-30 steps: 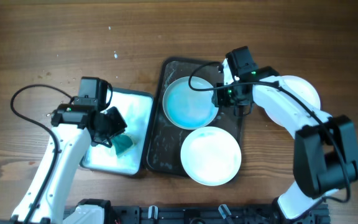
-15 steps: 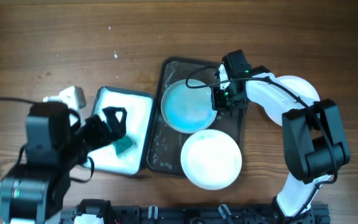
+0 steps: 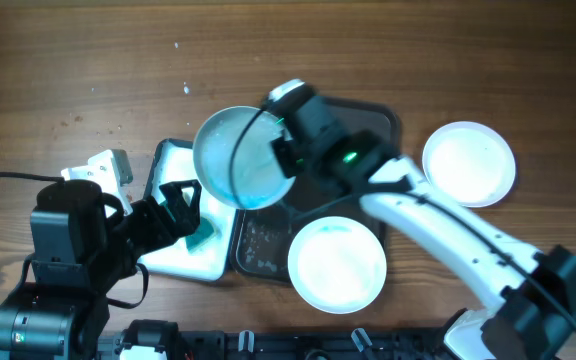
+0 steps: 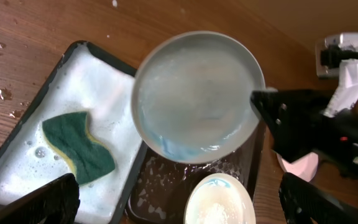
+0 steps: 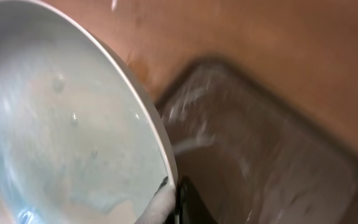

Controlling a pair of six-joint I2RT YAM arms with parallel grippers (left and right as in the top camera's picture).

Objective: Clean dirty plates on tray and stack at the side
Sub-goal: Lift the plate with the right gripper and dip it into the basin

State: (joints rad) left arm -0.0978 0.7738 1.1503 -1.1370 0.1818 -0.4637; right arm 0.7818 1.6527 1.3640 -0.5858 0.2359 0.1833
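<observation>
While the right end effector pinches the smeared plate by its rim, that plate hangs above the tray's 9 o'clock edge and overlaps the white tray of foam. A second plate lies at the tray's 6 o'clock end, overhanging the rim. A third plate sits on the counter at 3 o'clock, apart from the tray. The left end effector, fingers spread and empty, hovers over the green sponge lying in the foam.
</observation>
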